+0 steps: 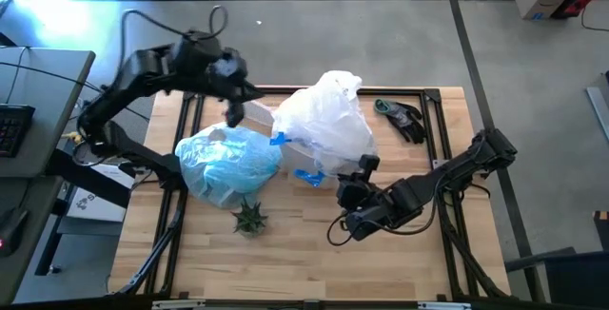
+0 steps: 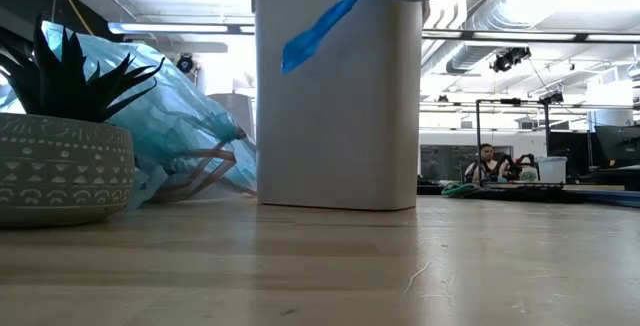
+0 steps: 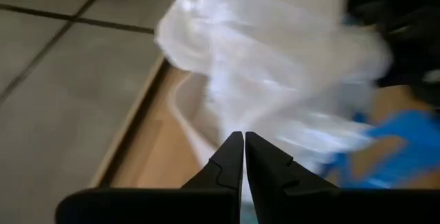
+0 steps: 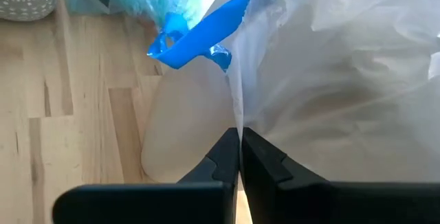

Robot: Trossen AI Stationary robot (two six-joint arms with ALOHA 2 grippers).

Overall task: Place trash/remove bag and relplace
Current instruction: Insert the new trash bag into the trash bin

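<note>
A white bin [image 1: 303,158] stands mid-table with a thin white bag [image 1: 328,115] puffed up over its top; a blue drawstring [image 2: 320,21] hangs at the rim. A filled light-blue bag [image 1: 228,163] lies on its side to the bin's left, with brown pieces [image 2: 200,171] showing through it. My right gripper [image 1: 366,167] is at the bin's near right side, shut on the white bag [image 4: 330,66]. My left gripper [image 1: 234,110] hovers shut off the bin's far left corner, and nothing shows between its fingers [image 3: 244,138]. My right gripper pinches a fold of the white bag's film [image 4: 237,110] between its two fingertips, near the bin's rim and beside the blue drawstring [image 4: 199,35]. The fingers slant down from the table's near right. The bag stays draped over the bin, billowing above it.
A small potted green plant [image 1: 249,217] stands near the front, left of centre. Dark gloves [image 1: 404,120] lie at the back right. A raised black frame [image 1: 433,91] borders the table. Bare wood lies in front of the bin.
</note>
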